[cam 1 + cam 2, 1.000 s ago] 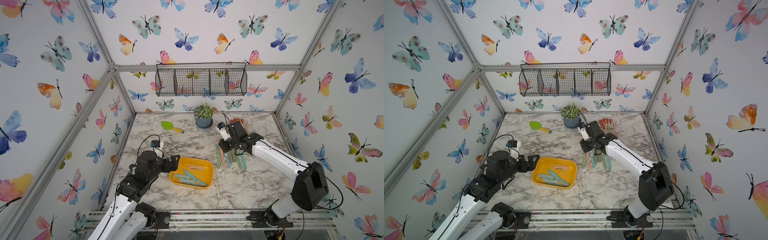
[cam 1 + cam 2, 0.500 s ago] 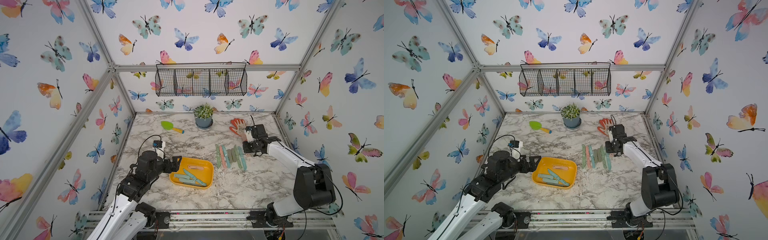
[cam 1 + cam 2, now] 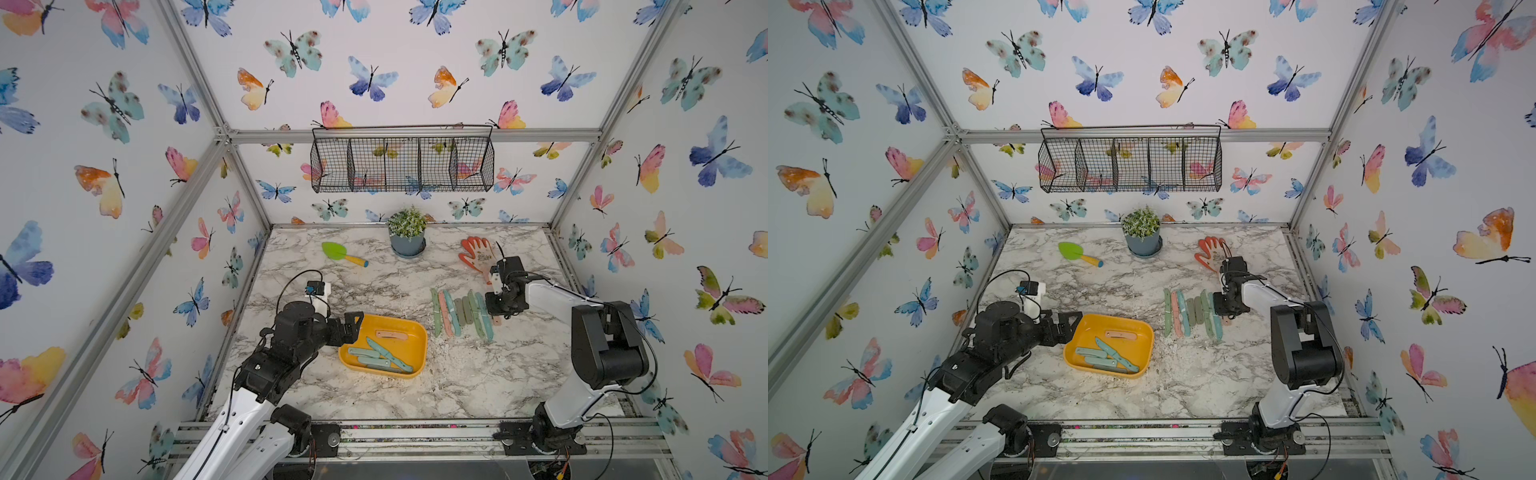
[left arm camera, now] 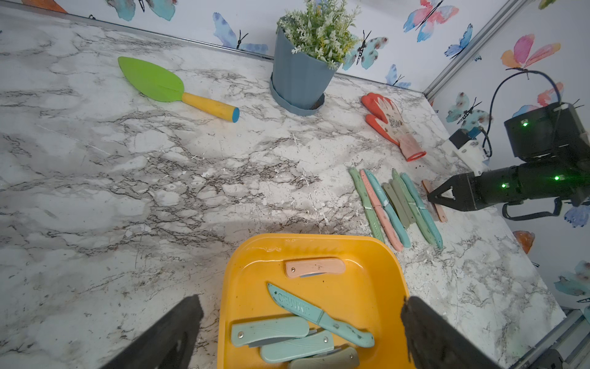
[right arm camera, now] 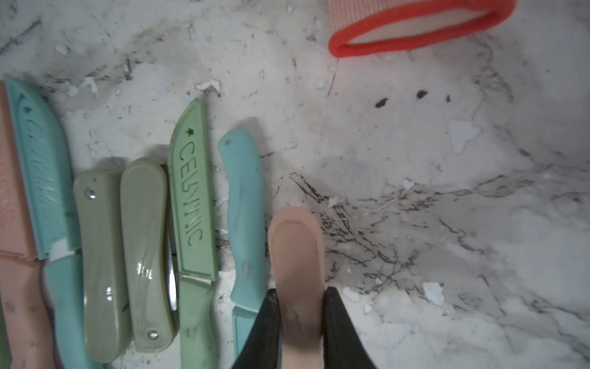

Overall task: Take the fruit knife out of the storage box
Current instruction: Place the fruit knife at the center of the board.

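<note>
The storage box, a shallow yellow tray (image 3: 413, 347) (image 3: 1140, 345) (image 4: 252, 287), sits at the front centre of the marble table. Several fruit knives lie in it, among them a pink folded one (image 4: 314, 266) and a teal sheathed one (image 4: 319, 314). My left gripper (image 3: 355, 324) (image 4: 300, 302) is open at the tray's left edge, holding nothing. My right gripper (image 3: 498, 316) (image 5: 301, 306) is shut on a pink fruit knife (image 5: 297, 249) (image 4: 439, 212), low over the table. It is at the right end of a row of knives (image 3: 461, 311).
A potted plant (image 3: 407, 237), a green trowel (image 3: 343, 253) and an orange glove (image 3: 478, 255) lie along the back of the table. The glove's red cuff (image 5: 421, 28) is just beyond the held knife. A black wire basket (image 3: 403, 164) hangs on the back wall.
My right gripper has swung from over the row of knives to its right end and come down and nearer, still shut on the pink knife. The left arm has not moved.
</note>
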Robot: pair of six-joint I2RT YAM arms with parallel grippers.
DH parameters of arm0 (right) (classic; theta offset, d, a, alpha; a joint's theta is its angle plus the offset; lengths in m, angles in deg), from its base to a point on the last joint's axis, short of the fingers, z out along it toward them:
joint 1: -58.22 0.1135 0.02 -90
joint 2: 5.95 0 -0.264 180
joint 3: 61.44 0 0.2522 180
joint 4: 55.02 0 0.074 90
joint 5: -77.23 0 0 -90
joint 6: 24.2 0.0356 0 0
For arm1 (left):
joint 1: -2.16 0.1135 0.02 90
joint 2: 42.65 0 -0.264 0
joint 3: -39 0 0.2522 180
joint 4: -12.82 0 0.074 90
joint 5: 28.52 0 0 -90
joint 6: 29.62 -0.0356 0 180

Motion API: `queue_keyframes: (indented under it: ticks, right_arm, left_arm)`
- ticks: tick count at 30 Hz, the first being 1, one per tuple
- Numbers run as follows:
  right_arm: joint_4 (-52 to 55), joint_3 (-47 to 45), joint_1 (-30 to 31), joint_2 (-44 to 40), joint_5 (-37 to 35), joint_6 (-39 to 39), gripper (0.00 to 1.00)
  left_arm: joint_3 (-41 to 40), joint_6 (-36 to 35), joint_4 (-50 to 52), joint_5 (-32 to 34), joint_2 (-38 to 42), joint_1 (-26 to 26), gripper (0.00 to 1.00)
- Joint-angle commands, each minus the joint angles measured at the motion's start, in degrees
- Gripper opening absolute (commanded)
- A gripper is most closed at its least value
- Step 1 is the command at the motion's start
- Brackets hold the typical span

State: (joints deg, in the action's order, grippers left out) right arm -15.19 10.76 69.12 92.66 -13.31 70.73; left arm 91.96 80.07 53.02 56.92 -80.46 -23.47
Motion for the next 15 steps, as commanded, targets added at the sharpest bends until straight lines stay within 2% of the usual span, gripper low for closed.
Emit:
queue_keyframes:
  ticks: [1,11,15]
  right_arm:
    - [-0.1,0.6,-0.2,1.2,-0.8,-0.3,0.15]
    - [0.4,1.1,-0.3,2.7,-0.9,-0.3,0.18]
    - [0.3,0.9,-0.2,2.5,-1.0,-0.2,0.21]
  left_arm:
    - [-0.2,-0.3,-0.6,1.1,-0.2,-0.4,0.99]
    - [-0.1,-0.3,-0.6,1.4,-0.2,-0.3,0.98]
    - [-0.1,-0.3,-0.5,1.5,-0.2,-0.4,0.98]
